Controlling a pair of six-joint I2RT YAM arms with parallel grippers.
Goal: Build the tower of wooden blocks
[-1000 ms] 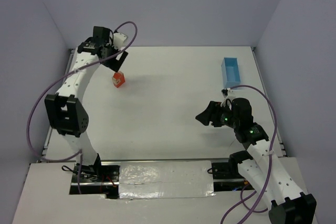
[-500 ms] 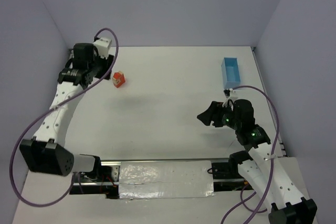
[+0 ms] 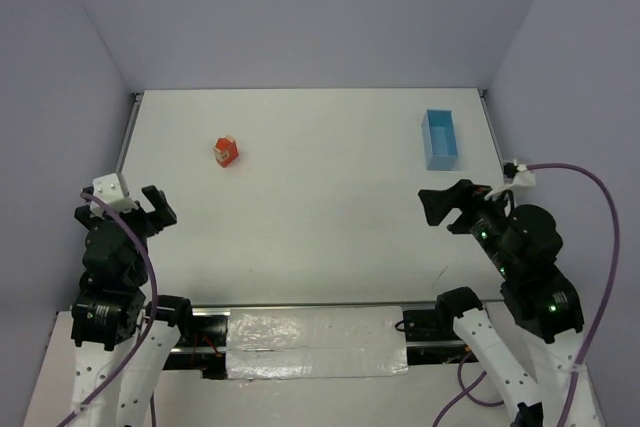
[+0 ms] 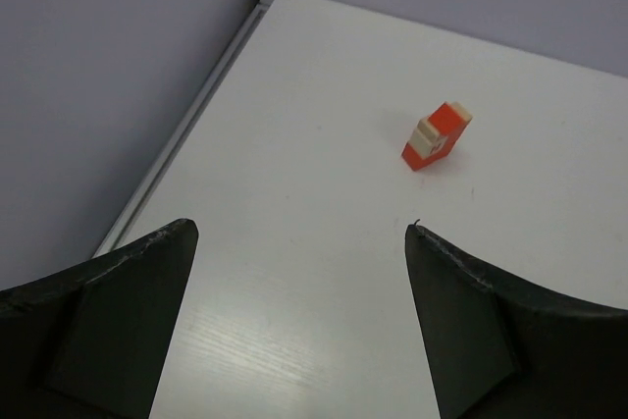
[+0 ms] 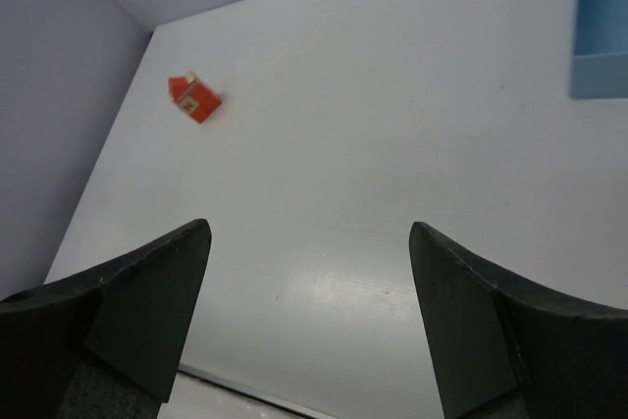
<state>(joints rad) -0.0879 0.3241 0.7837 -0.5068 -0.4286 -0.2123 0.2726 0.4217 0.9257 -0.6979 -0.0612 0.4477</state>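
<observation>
Top external view: the tower stands alone on the far left part of the table, a tiny red-orange stack with tan pieces in it. It is too small from up there to count the blocks. I see no loose blocks anywhere on the table, and the blue box sits well apart at the far right.

Both arms are folded near their bases at the near edge. The left gripper hangs at the near left with its jaws spread wide and nothing between them. The right gripper is at the near right, likewise wide and empty.

From the left wrist, the left gripper frames bare table. The tower lies beyond it, red-orange with a tan piece on one face and a tan one at the top. It looks slanted there, though I would put that down to the camera's angle. From the right wrist, the right gripper shows the same wide gap. The tower is far off to the left there, and a corner of the box shows at the right edge.

My reading is that the stacking is finished and the arms are still drawing back. With nothing left to pick up, the next move asks for little: keep both grippers well away from the stack so nothing nudges it.
</observation>
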